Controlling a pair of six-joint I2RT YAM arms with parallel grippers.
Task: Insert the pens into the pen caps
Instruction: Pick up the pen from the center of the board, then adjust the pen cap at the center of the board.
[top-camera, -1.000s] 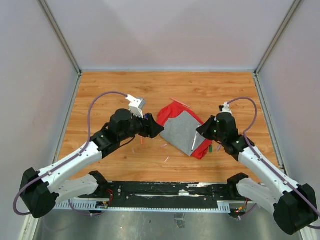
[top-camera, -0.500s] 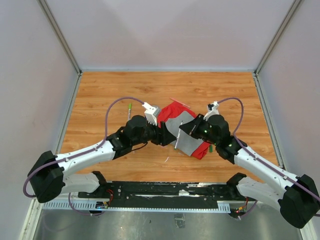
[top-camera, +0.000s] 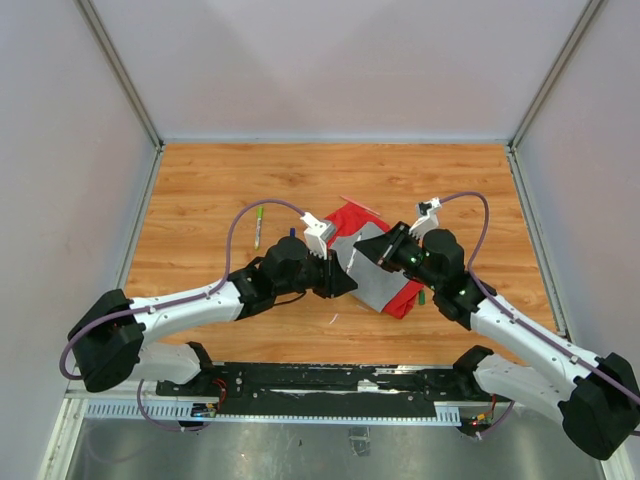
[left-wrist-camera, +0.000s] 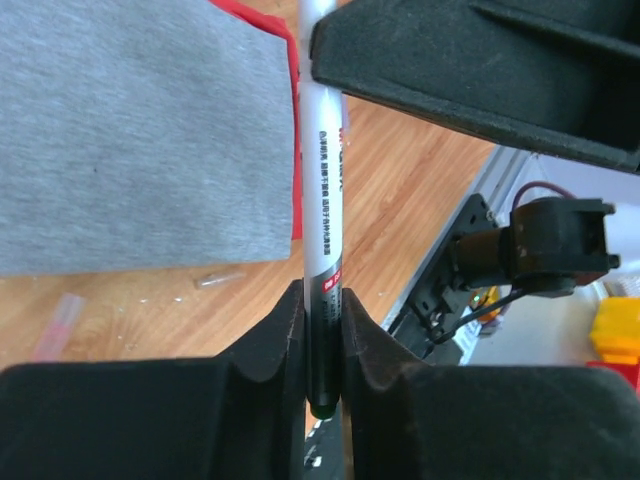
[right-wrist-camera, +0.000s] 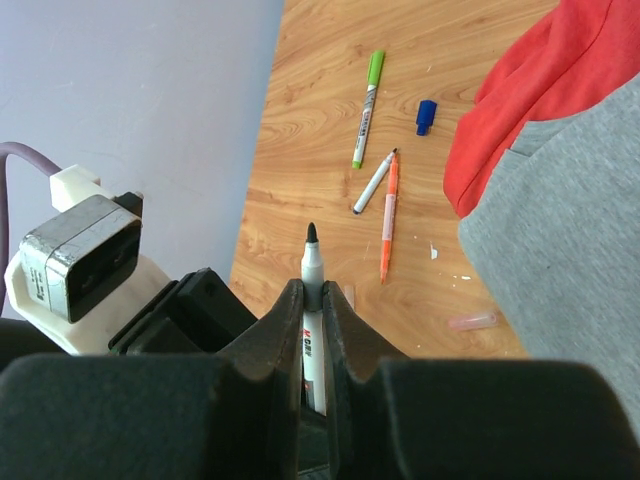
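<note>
Between both arms, over the edge of the cloth (left-wrist-camera: 130, 130), the pen (left-wrist-camera: 327, 200) is off the table. It seems light, stiff and smooth, so it may slip. The right gripper (right-wrist-camera: 312, 290) pinches its barrel, probably the surest hold; the left gripper (left-wrist-camera: 320, 300) pinches near the dark back end.

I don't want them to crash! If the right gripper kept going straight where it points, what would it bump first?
Probably the left gripper, which is close in front of it. Depth is unclear, though.
</note>
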